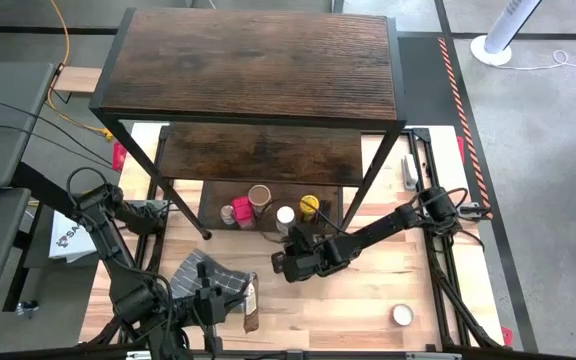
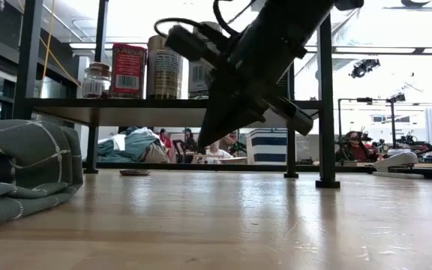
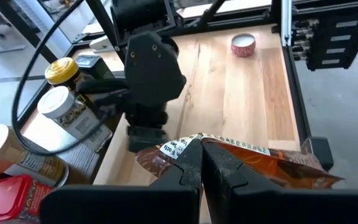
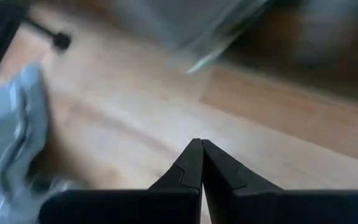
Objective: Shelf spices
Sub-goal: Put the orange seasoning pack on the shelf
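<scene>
While several spices (image 1: 260, 205) stood on the shelf (image 1: 258, 65), both grippers, left (image 3: 201, 163) and right (image 1: 280, 268), were pressed together, the left on a snack bag, the right empty; next the tin (image 1: 402, 315) at five o'clock needed fetching.

Around the light-wood table (image 1: 368, 310) lies a grey concrete floor (image 1: 548, 200) with dark seams and an orange-and-black striped strip (image 1: 461, 110). A white pedestal fan (image 1: 503, 35) stands on it (cord trailing). Bright ceiling lights (image 2: 126, 46) glare over cluttered workbenches (image 2: 396, 161) beyond.
</scene>
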